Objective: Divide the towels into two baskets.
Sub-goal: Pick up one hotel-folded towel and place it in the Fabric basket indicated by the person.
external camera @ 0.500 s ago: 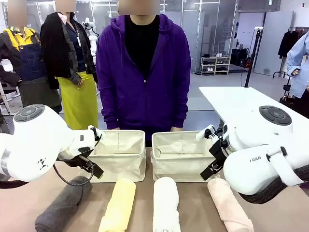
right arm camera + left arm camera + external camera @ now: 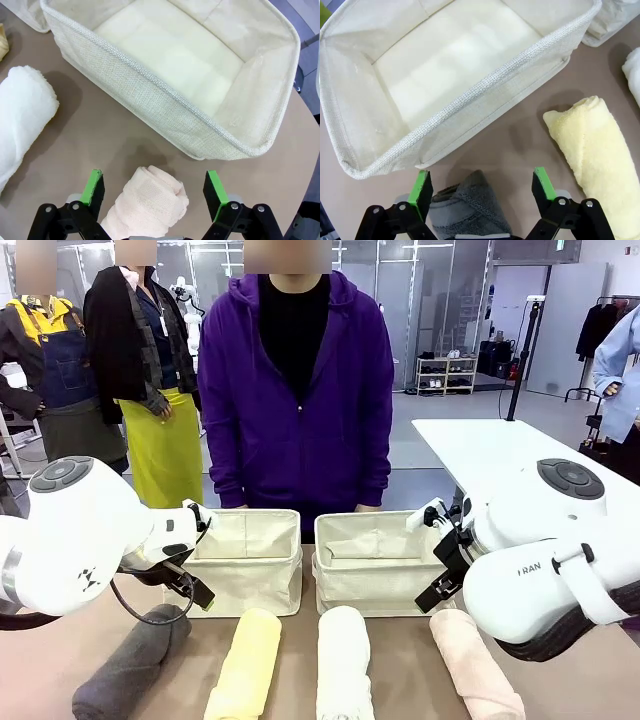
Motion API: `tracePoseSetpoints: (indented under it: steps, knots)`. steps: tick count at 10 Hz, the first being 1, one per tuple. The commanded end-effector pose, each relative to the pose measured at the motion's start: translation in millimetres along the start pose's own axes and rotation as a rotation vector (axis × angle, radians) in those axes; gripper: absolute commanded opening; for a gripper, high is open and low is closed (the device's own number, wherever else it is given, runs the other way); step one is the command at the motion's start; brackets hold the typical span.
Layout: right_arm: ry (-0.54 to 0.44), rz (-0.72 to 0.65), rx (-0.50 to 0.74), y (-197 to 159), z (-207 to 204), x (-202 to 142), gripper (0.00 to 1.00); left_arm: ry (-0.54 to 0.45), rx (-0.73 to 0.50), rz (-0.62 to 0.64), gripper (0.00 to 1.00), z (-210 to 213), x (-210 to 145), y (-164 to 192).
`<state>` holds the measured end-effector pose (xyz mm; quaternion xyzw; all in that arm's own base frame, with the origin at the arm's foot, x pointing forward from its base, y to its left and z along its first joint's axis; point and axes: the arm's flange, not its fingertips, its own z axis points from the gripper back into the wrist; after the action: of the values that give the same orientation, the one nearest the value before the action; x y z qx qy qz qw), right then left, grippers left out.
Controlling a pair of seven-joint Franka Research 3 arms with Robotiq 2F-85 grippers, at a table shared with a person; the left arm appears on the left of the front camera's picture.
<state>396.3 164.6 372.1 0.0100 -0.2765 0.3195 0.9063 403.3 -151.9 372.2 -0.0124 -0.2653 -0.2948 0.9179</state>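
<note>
Two cream canvas baskets stand side by side mid-table, the left basket [image 2: 250, 558] and the right basket [image 2: 375, 560], both with nothing inside. In front of them lie rolled towels in a row: dark grey [image 2: 130, 665], pale yellow [image 2: 245, 660], white [image 2: 343, 660] and pale pink [image 2: 475, 665]. My left gripper [image 2: 481, 187] hangs open above the end of the grey towel [image 2: 465, 210], its fingers straddling it, with the yellow towel [image 2: 600, 155] beside. My right gripper [image 2: 152, 192] is open over the end of the pink towel [image 2: 150, 205]; the white towel [image 2: 20, 120] lies to its side.
A person in a purple hoodie [image 2: 295, 390] stands at the far edge of the table behind the baskets, hands partly out of sight. The brown tabletop [image 2: 300, 680] shows between the towels. A white table [image 2: 480, 445] stands farther back on the right.
</note>
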Motion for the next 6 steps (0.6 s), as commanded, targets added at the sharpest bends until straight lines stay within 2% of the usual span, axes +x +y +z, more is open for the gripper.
tracePoseSetpoints:
  steps: [1, 5, 6]
  knots:
    - [0.0, 0.0, 0.001, 0.6, 0.0, 0.2, 1.0, 0.0, 0.0, 0.001, 1.0, 0.0, -0.1, 0.3]
    - [0.0, 0.0, 0.001, 0.6, 0.0, 0.2, 1.0, 0.0, 0.0, 0.0, 1.0, 0.0, 0.0, 0.0]
    - [0.0, 0.0, 0.0, -0.1, 0.0, 0.0, 1.0, 0.016, -0.066, 0.001, 1.0, 5.8, 6.0, -0.8]
